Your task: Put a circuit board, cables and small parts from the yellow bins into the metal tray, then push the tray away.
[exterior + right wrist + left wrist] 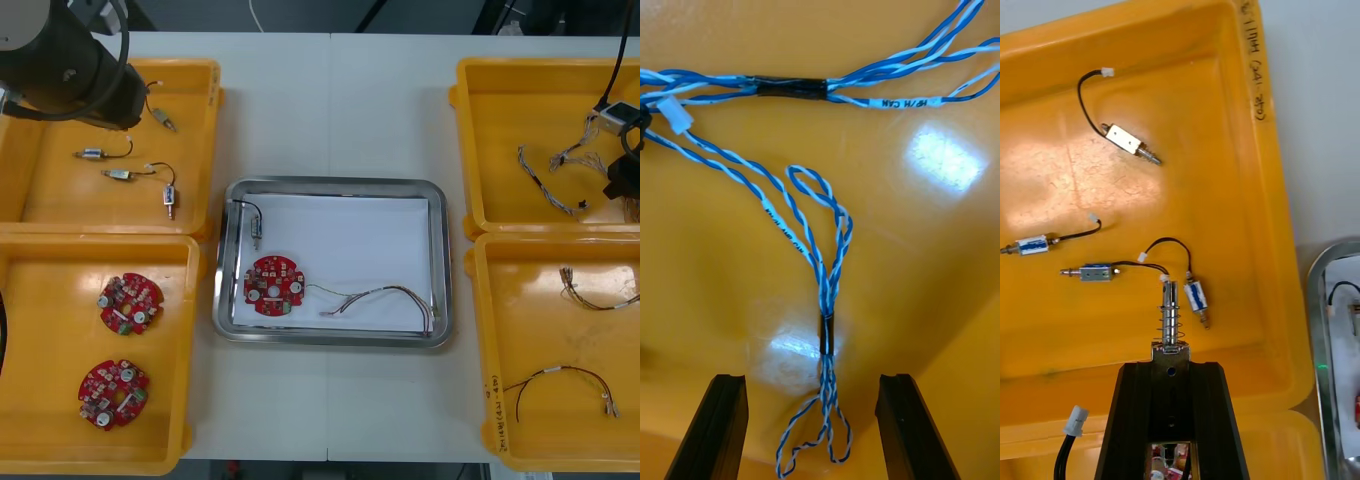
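Though metal tray [441, 270] mid-worktop holds circuit board [275, 285], red-yellow cable [385, 294], small metal part [256, 236], left gripper [1171, 354] clamps sprung part [1171, 319] above far-left bin [60, 190]; right gripper [812, 420], spread, straddles blue-white cable [825, 300]. Push pending.

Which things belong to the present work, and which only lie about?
In use: left tool holding a small metal part; open right tool over the blue and white cable; metal tray.
Lying about: two spare circuit boards; four loose metal parts; near right bin's cables.
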Tool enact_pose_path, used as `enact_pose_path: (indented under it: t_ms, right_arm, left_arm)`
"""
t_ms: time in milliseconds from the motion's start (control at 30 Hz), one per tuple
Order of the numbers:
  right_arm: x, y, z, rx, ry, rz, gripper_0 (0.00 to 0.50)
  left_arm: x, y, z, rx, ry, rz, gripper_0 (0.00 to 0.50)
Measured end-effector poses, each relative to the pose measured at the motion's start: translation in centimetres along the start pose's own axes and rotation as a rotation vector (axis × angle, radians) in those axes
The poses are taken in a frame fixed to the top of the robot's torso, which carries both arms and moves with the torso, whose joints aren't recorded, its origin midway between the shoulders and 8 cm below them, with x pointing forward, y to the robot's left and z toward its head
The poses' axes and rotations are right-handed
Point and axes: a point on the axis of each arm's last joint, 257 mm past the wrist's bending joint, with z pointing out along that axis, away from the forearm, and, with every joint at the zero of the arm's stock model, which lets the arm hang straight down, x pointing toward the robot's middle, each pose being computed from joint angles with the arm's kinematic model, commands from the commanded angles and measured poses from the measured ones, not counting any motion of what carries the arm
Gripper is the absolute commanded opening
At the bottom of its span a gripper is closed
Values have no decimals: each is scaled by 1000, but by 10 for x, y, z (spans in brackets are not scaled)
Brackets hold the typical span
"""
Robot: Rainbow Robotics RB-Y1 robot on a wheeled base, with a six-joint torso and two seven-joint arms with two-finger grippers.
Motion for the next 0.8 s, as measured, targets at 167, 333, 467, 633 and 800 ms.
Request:
enact_pose_path:
  t_ms: [167, 333, 467, 633, 800]
  right_arm:
    - [-5, -7, 0, 27, -21, 0, 500]
    - [-7, -10, 1, 38, -35, 8, 500]
    - [-9, -8, 2, 27, -50, 23, 500]
    - [-9, -3, 5, 6, -65, 38, 500]
    - [-4, -2, 9, 3, -59, 42, 500]
  left_arm:
    - [4, -25, 4, 21, 6, -49, 0]
    - [6, -45, 5, 41, 5, -83, 0]
    - [7, -56, 3, 60, -1, -67, 0]
    - [8, -68, 1, 95, 1, -51, 1]
    - [10, -75, 0, 118, 9, -43, 2]
